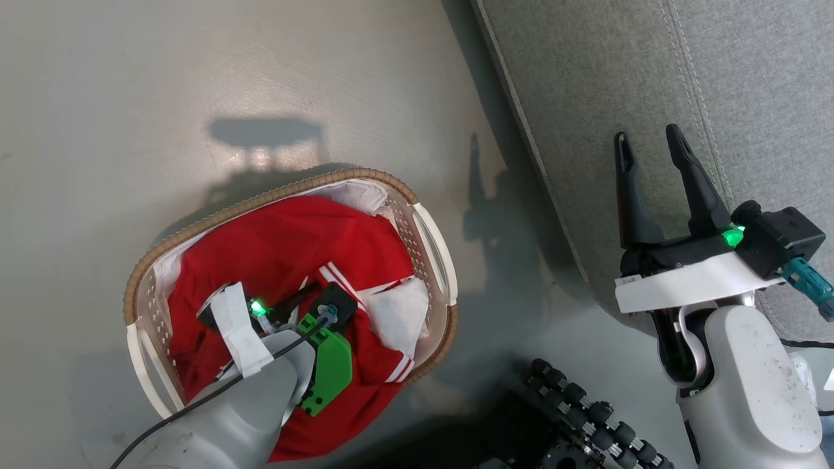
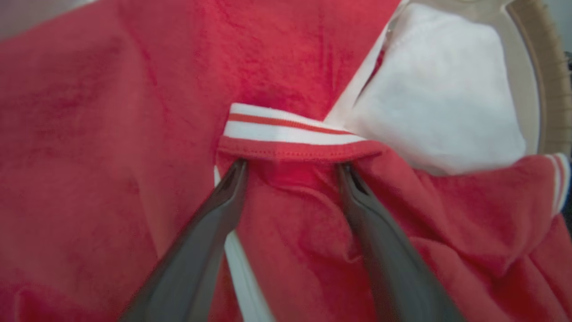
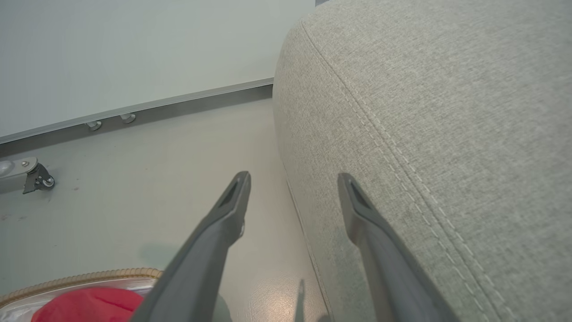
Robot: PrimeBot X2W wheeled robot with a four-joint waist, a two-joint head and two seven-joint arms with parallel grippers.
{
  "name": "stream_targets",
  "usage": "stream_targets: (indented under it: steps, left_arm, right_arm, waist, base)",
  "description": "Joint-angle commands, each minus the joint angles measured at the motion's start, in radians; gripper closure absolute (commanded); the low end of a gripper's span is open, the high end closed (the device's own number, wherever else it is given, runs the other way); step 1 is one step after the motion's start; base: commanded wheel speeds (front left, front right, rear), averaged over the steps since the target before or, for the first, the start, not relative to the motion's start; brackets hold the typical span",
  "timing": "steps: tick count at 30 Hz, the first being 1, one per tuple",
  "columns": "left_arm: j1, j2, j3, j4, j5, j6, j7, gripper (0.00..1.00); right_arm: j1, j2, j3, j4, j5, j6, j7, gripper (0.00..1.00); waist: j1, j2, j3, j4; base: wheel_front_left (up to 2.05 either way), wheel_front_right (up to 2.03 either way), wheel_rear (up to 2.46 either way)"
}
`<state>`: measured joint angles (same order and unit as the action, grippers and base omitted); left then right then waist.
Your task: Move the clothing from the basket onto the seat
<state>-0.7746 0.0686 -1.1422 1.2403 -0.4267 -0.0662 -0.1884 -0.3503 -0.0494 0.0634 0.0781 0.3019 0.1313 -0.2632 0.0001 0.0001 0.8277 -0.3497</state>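
Observation:
The basket (image 1: 260, 198) stands on the floor at the lower left, heaped with the red clothing (image 1: 287, 241). My left gripper (image 1: 301, 301) reaches down into that heap, its fingers mostly hidden under the wrist. In the left wrist view the left gripper (image 2: 291, 172) is open, both tips pressed into the red clothing (image 2: 134, 134) just below a white-striped hem (image 2: 286, 129); a white panel (image 2: 438, 103) and the basket rim (image 2: 552, 89) lie to the right. My right gripper (image 1: 648, 137) is open and empty above the grey seat (image 1: 619, 78), near its left edge (image 3: 402, 112).
Black rollers of my base (image 1: 586, 410) sit between basket and seat. In the right wrist view a wall rail (image 3: 178, 105) and a small caster (image 3: 38, 179) lie across the bare grey floor (image 3: 134, 201), with the basket rim (image 3: 80, 277) at the bottom left.

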Motion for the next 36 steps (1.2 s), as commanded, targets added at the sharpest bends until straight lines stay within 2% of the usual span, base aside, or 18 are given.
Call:
stream_targets:
  steps: [1,14,15,16,17,18,22,23,36]
  left_arm:
    - [-0.006,0.001,0.000,0.011,-0.005,0.010,0.013,0.00]
    - [0.008,0.000,0.008,0.037,-0.047,-0.003,0.093,0.00]
    - [0.010,0.002,0.006,0.038,-0.049,-0.004,0.105,0.07]
    - [0.013,0.004,0.005,0.040,-0.052,-0.006,0.121,0.20]
    - [0.017,0.005,0.003,0.042,-0.055,-0.007,0.140,0.42]
    - [0.019,0.006,0.002,0.043,-0.056,-0.010,0.156,0.56]
    - [0.020,0.005,-0.003,0.044,-0.064,-0.019,0.186,0.87]
    - [0.018,0.004,-0.003,0.044,-0.064,-0.020,0.180,1.00]
    - [0.023,-0.008,-0.014,-0.014,-0.074,-0.027,0.024,1.00]
  right_arm:
    - [-0.014,-0.002,0.002,0.002,0.007,-0.001,-0.002,0.00]
    - [-0.020,-0.002,0.022,-0.002,0.014,-0.001,-0.002,0.00]
    - [-0.020,-0.002,0.021,-0.001,0.014,-0.001,-0.002,0.00]
    - [-0.019,-0.002,0.020,0.000,0.013,-0.001,-0.002,0.00]
    - [-0.019,-0.002,0.018,0.001,0.013,-0.001,-0.002,0.00]
    - [-0.019,-0.002,0.017,0.002,0.012,-0.001,-0.002,0.00]
    - [-0.018,-0.002,0.010,0.009,0.007,-0.001,-0.002,0.00]
    - [-0.018,-0.002,0.009,0.011,0.006,-0.001,-0.002,0.00]
    - [-0.012,-0.002,-0.019,0.033,-0.022,-0.001,-0.002,0.00]
  waist:
    - [-0.0001,-0.0001,0.004,-0.001]
    - [-0.0001,-0.0001,0.028,-0.010]
    - [-0.0001,-0.0001,0.029,-0.010]
    - [-0.0001,-0.0001,0.030,-0.010]
    - [-0.0001,-0.0001,0.031,-0.010]
    - [-0.0001,-0.0001,0.031,-0.009]
    - [-0.0001,-0.0001,0.026,0.000]
    - [-0.0001,-0.0001,0.024,0.003]
    - [-0.0001,-0.0001,-0.063,0.056]
  base:
    - [0.00,0.00,0.00]
    - [0.00,0.00,0.00]
    - [0.00,0.00,0.00]
    - [0.00,0.00,0.00]
    - [0.00,0.00,0.00]
    - [0.00,0.00,0.00]
    - [0.00,0.00,0.00]
    - [0.00,0.00,0.00]
    - [0.00,0.00,0.00]
